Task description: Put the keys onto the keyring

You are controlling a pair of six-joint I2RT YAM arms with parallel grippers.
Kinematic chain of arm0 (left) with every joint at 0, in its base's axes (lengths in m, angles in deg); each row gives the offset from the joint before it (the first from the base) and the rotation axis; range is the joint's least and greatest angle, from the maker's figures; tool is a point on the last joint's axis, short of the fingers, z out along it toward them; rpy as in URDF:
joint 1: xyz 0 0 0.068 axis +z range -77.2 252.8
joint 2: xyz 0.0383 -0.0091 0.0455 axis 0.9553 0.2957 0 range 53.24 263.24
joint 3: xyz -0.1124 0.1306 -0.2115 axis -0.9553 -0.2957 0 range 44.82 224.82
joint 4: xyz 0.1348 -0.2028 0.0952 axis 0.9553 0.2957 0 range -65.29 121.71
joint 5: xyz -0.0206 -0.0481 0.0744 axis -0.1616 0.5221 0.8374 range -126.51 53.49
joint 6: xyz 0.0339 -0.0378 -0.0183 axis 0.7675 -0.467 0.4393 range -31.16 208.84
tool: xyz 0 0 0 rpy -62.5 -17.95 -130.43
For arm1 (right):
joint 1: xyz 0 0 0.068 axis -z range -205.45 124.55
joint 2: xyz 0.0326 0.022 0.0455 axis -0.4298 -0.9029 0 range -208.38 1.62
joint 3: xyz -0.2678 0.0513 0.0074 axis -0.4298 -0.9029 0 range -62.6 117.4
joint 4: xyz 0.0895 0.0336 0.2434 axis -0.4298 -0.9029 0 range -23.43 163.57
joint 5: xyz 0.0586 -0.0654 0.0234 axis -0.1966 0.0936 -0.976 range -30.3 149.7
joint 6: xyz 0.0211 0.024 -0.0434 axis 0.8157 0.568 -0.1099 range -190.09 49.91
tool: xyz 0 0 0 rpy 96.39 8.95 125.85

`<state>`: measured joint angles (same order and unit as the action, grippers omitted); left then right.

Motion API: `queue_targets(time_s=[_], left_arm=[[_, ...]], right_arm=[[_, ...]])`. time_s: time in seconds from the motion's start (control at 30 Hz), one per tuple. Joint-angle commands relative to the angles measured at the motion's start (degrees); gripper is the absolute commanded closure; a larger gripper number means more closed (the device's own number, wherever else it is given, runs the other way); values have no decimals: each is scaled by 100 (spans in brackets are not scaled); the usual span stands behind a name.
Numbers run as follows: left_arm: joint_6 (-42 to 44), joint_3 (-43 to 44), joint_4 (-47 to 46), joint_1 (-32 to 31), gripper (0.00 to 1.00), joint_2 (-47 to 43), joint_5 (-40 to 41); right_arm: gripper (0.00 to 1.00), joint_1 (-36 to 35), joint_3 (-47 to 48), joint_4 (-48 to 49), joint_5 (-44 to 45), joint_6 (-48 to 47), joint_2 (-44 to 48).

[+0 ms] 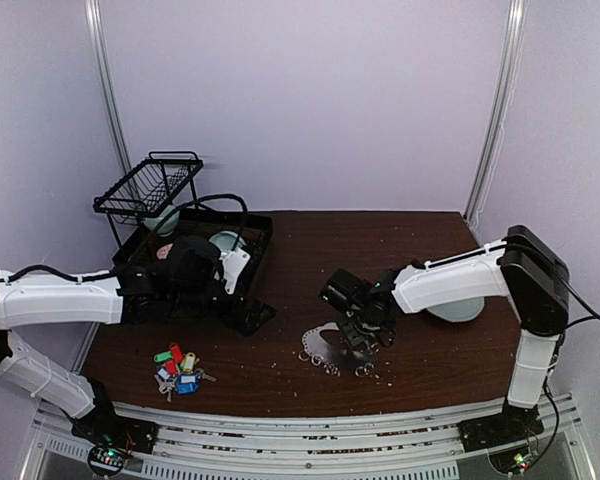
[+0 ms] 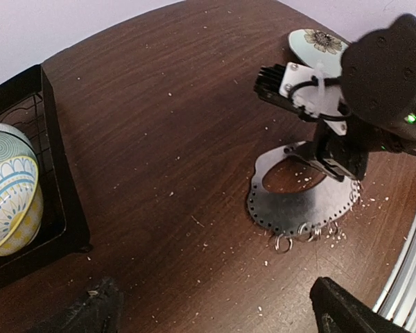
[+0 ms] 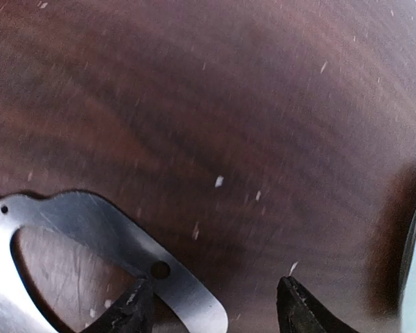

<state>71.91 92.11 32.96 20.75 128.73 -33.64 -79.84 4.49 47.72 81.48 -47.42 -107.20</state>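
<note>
Dark wood table (image 1: pixel 310 240), pale walls: keyring right of centre, keys front-left.
Your right gripper (image 3: pixel 208 312) has its jaws apart, straddling the keyring (image 2: pixel 298 208) rim, not clamped on it. Your left gripper (image 2: pixel 215 316) hangs wide open and holds nothing, by the black tray (image 2: pixel 59 180). The keys (image 1: pixel 180 368) lie bunched near the front edge, well apart from the keyring, with bare wood between them.

The top view looks down from above and behind both arm bases, taking in the whole surface (image 1: pixel 310 260). The left wrist view faces across it from mid-height toward the keyring (image 2: pixel 298 208) and right claw (image 2: pixel 338 164). The right wrist view hangs very near the wood (grain fills it), sharing the keyring's rim with both others.
</note>
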Motion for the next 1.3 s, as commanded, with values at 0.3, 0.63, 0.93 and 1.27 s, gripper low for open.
queue_targets(time_s=[0.3,0.63,0.93,1.27], left_arm=[[75,-109,-62,474,2,-301,-375],[-605,-511,-39,477,2,-349,-414],[-502,-483,492,485,2,-682,140],[-319,-507,432,512,2,-450,57]], right_arm=[[39,458,2265,-955,156,-1607,-1369],[40,118,1424,14,-1573,-1199,-280],[48,675,2503,-503,-2205,-750,-1295],[34,854,2285,-2,-3453,-669,-1579]])
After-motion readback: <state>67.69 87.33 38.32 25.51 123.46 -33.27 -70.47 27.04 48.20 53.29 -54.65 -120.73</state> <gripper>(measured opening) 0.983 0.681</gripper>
